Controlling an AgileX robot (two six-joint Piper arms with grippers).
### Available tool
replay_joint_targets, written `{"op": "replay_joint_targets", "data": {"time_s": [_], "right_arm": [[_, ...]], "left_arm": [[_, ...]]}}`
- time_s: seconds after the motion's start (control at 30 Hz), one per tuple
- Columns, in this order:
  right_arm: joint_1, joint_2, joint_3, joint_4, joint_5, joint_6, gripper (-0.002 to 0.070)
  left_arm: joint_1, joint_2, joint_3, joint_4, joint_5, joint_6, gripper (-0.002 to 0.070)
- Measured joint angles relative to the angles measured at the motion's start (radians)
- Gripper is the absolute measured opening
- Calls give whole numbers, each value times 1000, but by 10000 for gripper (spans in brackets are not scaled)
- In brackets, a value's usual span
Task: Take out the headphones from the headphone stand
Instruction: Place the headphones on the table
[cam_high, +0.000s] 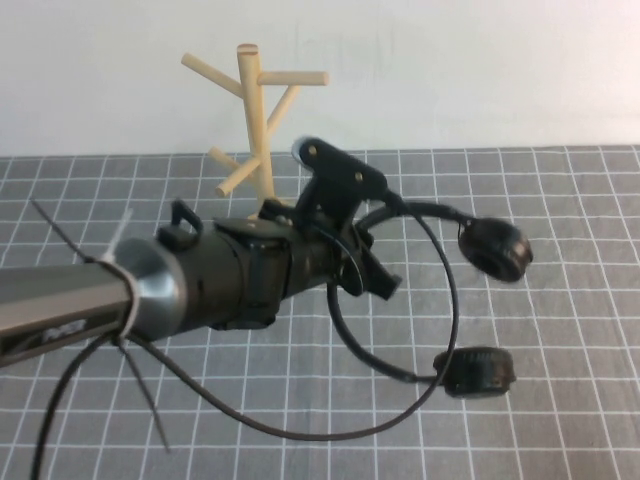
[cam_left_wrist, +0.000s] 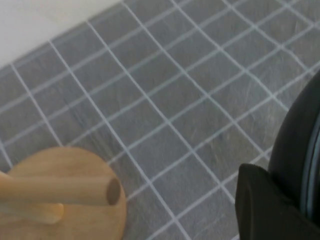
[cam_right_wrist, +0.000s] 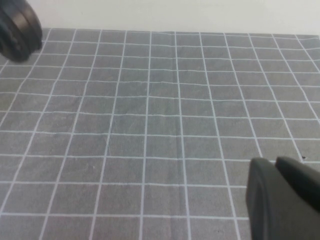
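Note:
The black headphones are off the pale wooden headphone stand (cam_high: 262, 120), which stands at the back of the mat. My left gripper (cam_high: 358, 240) is in front of the stand, shut on the thin headband. One ear cup (cam_high: 493, 248) hangs to the right and the other (cam_high: 478, 372) lies nearer the front. In the left wrist view one finger (cam_left_wrist: 265, 207) shows beside the stand's disc base (cam_left_wrist: 70, 215) and a peg (cam_left_wrist: 60, 190). My right gripper (cam_right_wrist: 282, 200) is shut and empty high over the mat, with an ear cup (cam_right_wrist: 17, 25) far from it.
The grey gridded mat (cam_high: 560, 420) covers the table up to a white wall. My arm's thin black cable (cam_high: 300, 435) loops low across the front, passing near the lower ear cup.

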Motion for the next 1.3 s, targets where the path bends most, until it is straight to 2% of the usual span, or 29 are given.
{"op": "replay_joint_targets", "data": {"time_s": [0.5,0.83,0.9,1.07,1.13,1.3], "right_arm": [[0,0,0,7,0,0,-8],[0,0,0,7,0,0,-8],[0,0,0,7,0,0,-8],[0,0,0,7,0,0,-8],[0,0,0,7,0,0,-8],[0,0,0,7,0,0,-8]], "left_arm": [[49,169,0,6,1,6,67],[54,211,0,6,20,13,76],[54,212,0,6,22,15,117],[56,212,0,6,0,2,299],[56,207,0,6,-27,-16,349],[50,105,0,4,-64,-45,383]]}}
